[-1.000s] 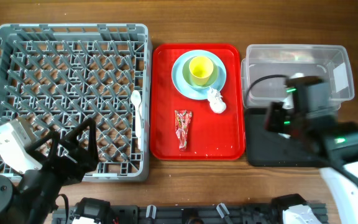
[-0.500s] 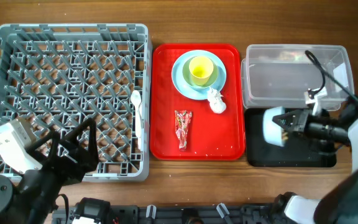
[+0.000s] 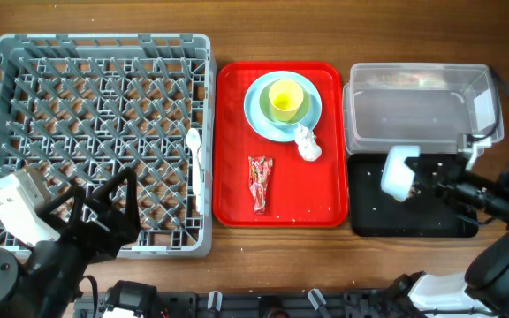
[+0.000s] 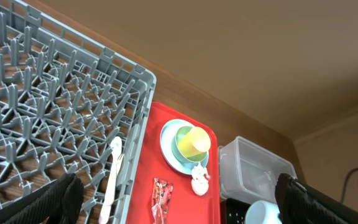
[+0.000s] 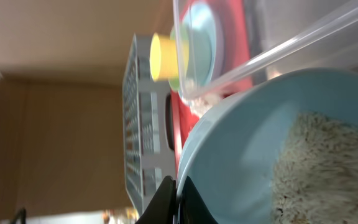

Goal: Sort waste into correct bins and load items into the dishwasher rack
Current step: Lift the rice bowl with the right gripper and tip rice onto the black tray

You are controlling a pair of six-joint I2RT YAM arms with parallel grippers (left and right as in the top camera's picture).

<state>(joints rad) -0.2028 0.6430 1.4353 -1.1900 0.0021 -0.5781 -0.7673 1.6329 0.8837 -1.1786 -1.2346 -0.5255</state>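
Note:
My right gripper [image 3: 421, 179] is shut on the rim of a pale blue bowl [image 3: 398, 172], held tipped on its side over the black tray [image 3: 414, 221]. In the right wrist view the fingers [image 5: 178, 194] pinch the bowl's rim [image 5: 229, 149], and beige rice scraps [image 5: 328, 168] lie inside. The clear tub [image 3: 418, 106] sits behind the tray. On the red tray [image 3: 237, 115] are a light blue plate [image 3: 259, 113] with a yellow-green cup [image 3: 284, 97], a white tissue [image 3: 307, 144] and a red wrapper [image 3: 260, 181]. My left gripper [image 3: 95, 216] is open and empty over the grey rack's [image 3: 104, 106] front.
White cutlery [image 3: 196, 159] lies in the rack by its right wall; it also shows in the left wrist view [image 4: 112, 177]. The left wrist view also shows the red tray [image 4: 179, 193], wrapper [image 4: 161, 193], tissue [image 4: 199, 182] and tub [image 4: 253, 168]. A black rail borders the table's front.
My right arm has moved lower over the black tray. The bowl now hangs on its side over the black tray. The left arm has not moved.

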